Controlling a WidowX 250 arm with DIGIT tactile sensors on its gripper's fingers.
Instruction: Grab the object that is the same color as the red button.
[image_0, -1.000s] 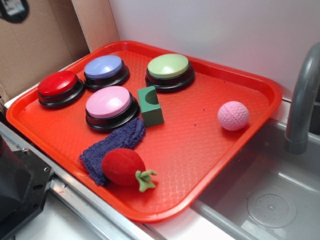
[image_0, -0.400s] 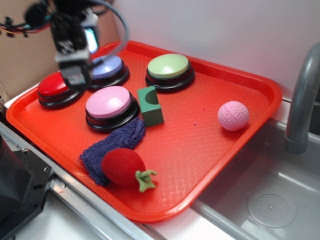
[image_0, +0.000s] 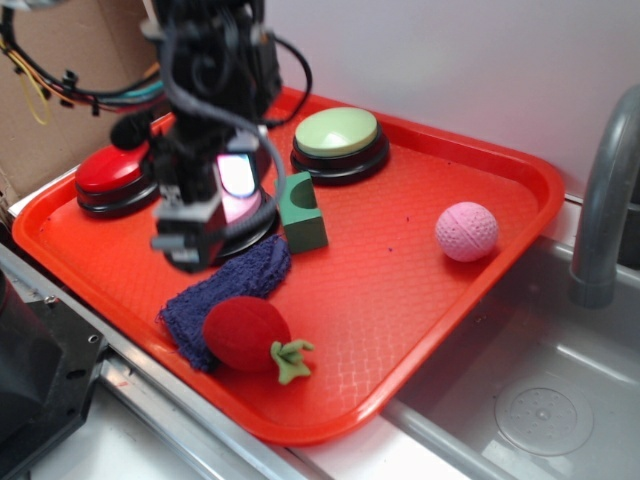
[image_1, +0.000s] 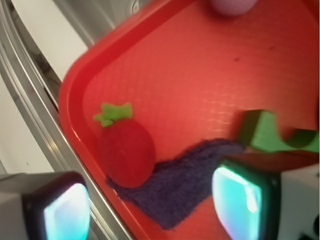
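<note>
We see the gripper (image_0: 185, 245) released, jaws apart, above the pink button (image_0: 238, 178). The red plush fruit (image_0: 247, 333) lies at the red tray's (image_0: 420, 310) near edge, partly on the purple cloth (image_0: 232, 285); the red button (image_0: 112, 172) sits far left.

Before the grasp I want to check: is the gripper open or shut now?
Open. In the wrist view the two fingers stand wide apart, holding nothing, with the red plush fruit and purple cloth between them below.
</note>
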